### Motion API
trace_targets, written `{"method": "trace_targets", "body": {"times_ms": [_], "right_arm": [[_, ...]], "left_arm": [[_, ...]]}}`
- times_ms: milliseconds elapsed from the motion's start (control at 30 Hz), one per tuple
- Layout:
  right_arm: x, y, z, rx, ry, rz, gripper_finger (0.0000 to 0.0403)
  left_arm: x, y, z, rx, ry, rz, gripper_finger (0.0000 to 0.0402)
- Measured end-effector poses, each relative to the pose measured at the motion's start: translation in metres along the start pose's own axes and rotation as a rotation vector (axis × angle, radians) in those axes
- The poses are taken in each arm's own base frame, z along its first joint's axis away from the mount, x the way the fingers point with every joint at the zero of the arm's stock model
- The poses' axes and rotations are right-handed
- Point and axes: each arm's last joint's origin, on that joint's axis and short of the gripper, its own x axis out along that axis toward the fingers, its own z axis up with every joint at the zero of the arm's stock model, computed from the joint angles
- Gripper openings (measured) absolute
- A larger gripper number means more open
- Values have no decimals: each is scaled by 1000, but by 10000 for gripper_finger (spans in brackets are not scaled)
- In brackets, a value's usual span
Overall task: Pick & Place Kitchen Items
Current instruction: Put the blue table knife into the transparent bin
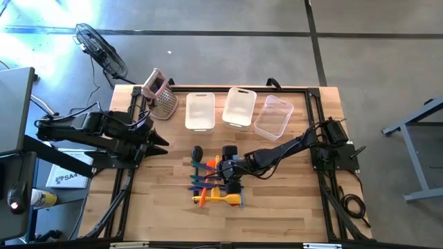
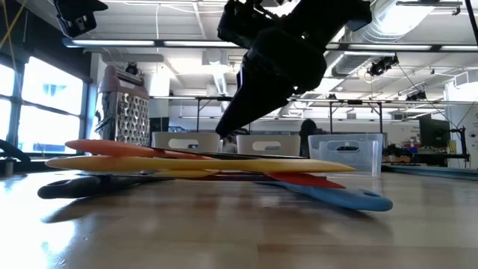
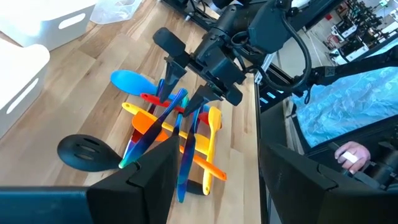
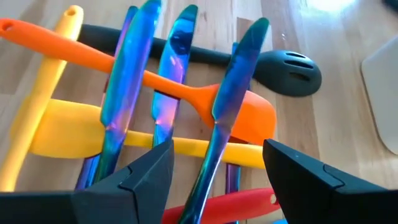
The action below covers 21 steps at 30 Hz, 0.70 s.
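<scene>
Orange, yellow, red and blue utensils [image 1: 216, 185] lie crossed in one heap at the middle of your table [image 1: 291, 214], toward its front edge. In the left wrist view you can pick out an orange spatula [image 3: 151, 124], a yellow spoon [image 3: 213, 122], a blue spoon [image 3: 127, 80], a red piece [image 3: 152, 99] and a dark slotted spoon [image 3: 84, 151] lying flat on the wood beside the pile. Several iridescent blue-purple knives [image 4: 171, 68] rest slanted across the orange spatula and the yellow pieces.

Your right gripper [image 1: 231, 185] is directly over the heap, fingers spread apart and pointing down at it. The right wrist view shows one of the knives running between the two fingers [image 4: 146, 177], but nothing is pinched; you cannot tell from any view whether the fingertips touch the pile. From table height the arm comes down onto the stack from above.

Your left gripper [image 1: 160, 143] waits at the left side of the table, near the grater [image 1: 160, 93], its fingers also held apart with nothing between them.

Two white bins and a clear one [image 1: 239, 109] stand in a row along the back of the table, well apart from the heap, and the grater stands just left of them.
</scene>
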Motion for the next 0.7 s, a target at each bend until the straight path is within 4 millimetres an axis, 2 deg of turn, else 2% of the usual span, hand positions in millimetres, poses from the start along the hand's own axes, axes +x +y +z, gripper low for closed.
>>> {"method": "trace_targets", "body": {"times_ms": [100, 267, 400, 700], "right_arm": [[0, 1, 0, -6, -6, 11, 240], [11, 4, 9, -61, 7, 37, 240], [9, 4, 16, -86, 75, 18, 240], [11, 1, 12, -32, 132, 15, 240]], "left_arm": [[0, 0, 0, 0, 0, 0, 216], [0, 0, 0, 0, 0, 0, 216], [0, 0, 0, 0, 0, 0, 216], [0, 0, 0, -1, 5, -5, 216]]}}
